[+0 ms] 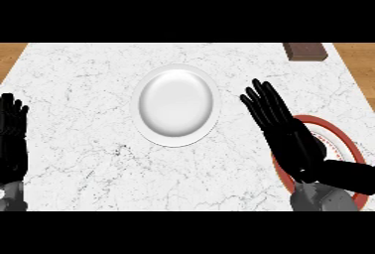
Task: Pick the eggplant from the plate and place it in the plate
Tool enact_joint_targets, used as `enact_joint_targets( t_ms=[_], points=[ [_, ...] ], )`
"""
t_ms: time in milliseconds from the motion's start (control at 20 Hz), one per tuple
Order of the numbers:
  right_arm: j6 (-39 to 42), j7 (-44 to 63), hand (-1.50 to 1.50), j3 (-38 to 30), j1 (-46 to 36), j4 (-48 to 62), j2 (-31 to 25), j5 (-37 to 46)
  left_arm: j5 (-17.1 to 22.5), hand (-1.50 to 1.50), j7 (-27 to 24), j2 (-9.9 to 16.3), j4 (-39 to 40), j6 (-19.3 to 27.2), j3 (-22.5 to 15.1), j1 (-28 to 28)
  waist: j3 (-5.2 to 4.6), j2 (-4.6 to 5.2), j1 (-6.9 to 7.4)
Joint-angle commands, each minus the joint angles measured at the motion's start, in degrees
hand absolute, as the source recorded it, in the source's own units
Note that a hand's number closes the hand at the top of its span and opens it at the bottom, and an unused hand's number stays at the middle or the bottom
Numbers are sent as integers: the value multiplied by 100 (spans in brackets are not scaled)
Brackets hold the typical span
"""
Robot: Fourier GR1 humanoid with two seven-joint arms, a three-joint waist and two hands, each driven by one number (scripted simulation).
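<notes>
Two plates on counter: right hand (282, 130), fingers straight and holding nothing, hovers over red-rimmed plate (342, 133) and hides the eggplant, so a blind grasp may miss; white plate (176, 105) bare; left hand (12, 130) resting, released.

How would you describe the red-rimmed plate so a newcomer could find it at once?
Start from the white marble counter and look to its right side, near the front edge. There the red-rimmed plate lies mostly hidden under the open right robot hand. Unlike the plain white plate at the counter's middle, which is uncovered, it has a red band round its rim.
</notes>
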Motion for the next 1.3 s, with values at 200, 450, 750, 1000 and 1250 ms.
enact_joint_targets(
  t_ms=[200, 450, 750, 1000, 1250],
  points=[
    [1072, 2127, 150, 30, -314, 1135, -639, -1681, -75, 0, 231, 72, 97, -957, -809, 51, 188, 197, 262],
    [846, 1714, -150, -831, -642, 2256, -1359, -799, -215, 0, 147, -233, 454, -1156, -1231, 83, 193, 149, 157],
    [2072, 188, -150, -1205, -85, 2906, -1571, -265, -302, 0, -3, -370, 789, -1514, -1084, 57, 193, 75, 125],
    [1814, 505, -150, -1607, -332, 2797, -2073, 73, -410, 0, 314, -445, 715, -1497, -995, -203, 191, 62, 116],
    [2482, 568, -150, -1599, -956, 3476, -2865, 630, -501, 0, -13, -580, 1168, -1661, -994, -307, 190, 91, 162]
  ],
)
